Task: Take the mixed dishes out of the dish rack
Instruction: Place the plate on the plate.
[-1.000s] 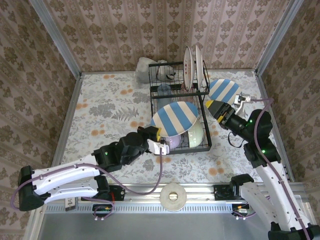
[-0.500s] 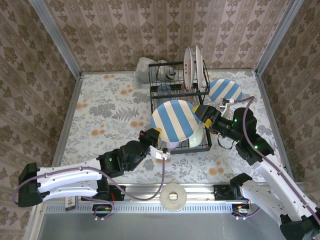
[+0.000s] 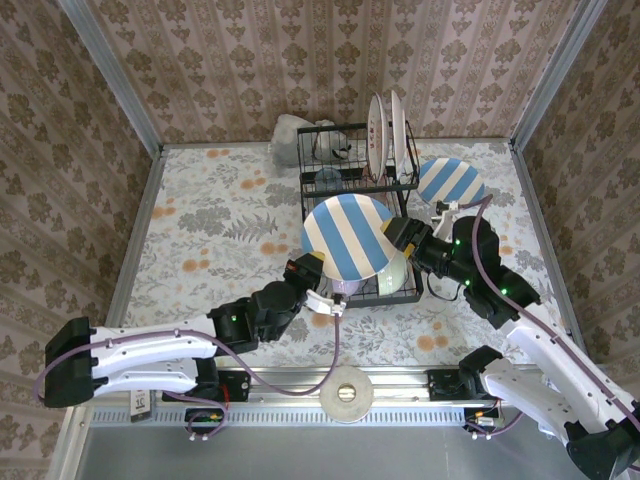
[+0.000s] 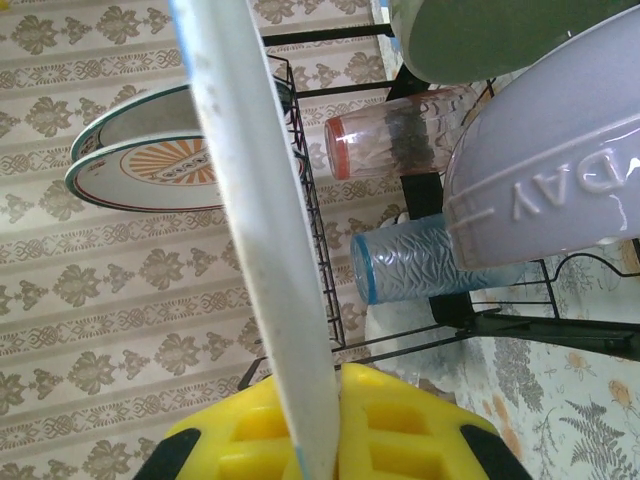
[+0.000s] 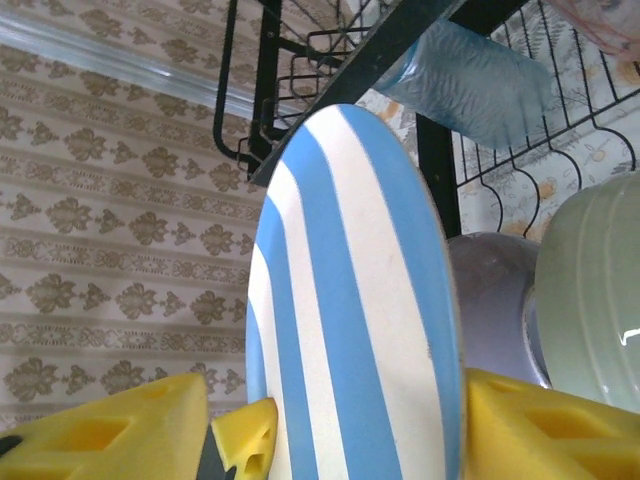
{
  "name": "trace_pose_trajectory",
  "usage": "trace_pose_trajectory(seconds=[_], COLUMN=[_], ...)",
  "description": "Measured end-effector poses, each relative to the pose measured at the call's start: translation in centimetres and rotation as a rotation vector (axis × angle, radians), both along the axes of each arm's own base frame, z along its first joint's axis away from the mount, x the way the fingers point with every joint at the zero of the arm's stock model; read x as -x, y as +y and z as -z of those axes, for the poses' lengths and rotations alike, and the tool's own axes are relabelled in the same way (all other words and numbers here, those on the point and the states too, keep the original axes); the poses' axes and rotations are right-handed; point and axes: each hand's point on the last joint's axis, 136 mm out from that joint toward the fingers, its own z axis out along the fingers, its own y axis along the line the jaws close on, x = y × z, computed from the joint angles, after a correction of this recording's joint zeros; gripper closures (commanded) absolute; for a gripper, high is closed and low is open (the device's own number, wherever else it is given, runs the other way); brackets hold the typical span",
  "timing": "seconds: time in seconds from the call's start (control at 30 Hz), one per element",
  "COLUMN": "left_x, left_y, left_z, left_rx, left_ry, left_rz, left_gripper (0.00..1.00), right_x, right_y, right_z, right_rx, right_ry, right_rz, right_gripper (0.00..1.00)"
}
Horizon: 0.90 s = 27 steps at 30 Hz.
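Note:
A blue-and-white striped plate [image 3: 347,235] is lifted on edge above the front of the black wire dish rack [image 3: 412,262]. My left gripper [image 3: 322,292] is shut on its lower rim; in the left wrist view the rim [image 4: 262,200] runs down between the yellow pads of that gripper [image 4: 320,425]. My right gripper [image 3: 393,237] straddles the plate's right rim. In the right wrist view the plate [image 5: 350,330] sits between the fingers of that gripper [image 5: 335,400], touching the right one with a gap on the left. A lavender bowl [image 4: 550,190] and a pale green bowl [image 5: 590,290] lie in the rack.
A second striped plate [image 3: 450,182] lies flat on the table right of the rack. Two patterned-rim plates [image 3: 378,130] stand upright in the upper tier. A pink tumbler [image 4: 400,145] and a blue tumbler [image 4: 430,265] lie in the rack. A grey-white lump [image 3: 292,135] sits behind it.
My right gripper swung left from near the plate on the table to the held plate's right rim, and its jaws narrowed. The left gripper tipped the plate more upright.

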Motion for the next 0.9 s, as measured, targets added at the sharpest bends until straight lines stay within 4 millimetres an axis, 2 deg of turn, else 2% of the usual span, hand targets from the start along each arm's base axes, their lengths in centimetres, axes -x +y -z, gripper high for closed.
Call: trace_pose_trajectory(seconds=[0.6,0.9], left_x=[-0.2,-0.2], left_y=[-0.1,-0.1], left_z=[-0.5,-0.5], left_rx=[0.014,0.018], left_ry=[-0.02,-0.017], left_rz=[-0.012,-0.012], left_gripper=[1.0,1.0], right_x=[-0.1,-0.2], right_y=[0.5,0.6], right_z=[1.9,2.5], right_rx=[0.008,0.002], right_ry=[0.031,0.028], right_rz=[-0.002,-0.005], right_gripper=[0.68,0.87])
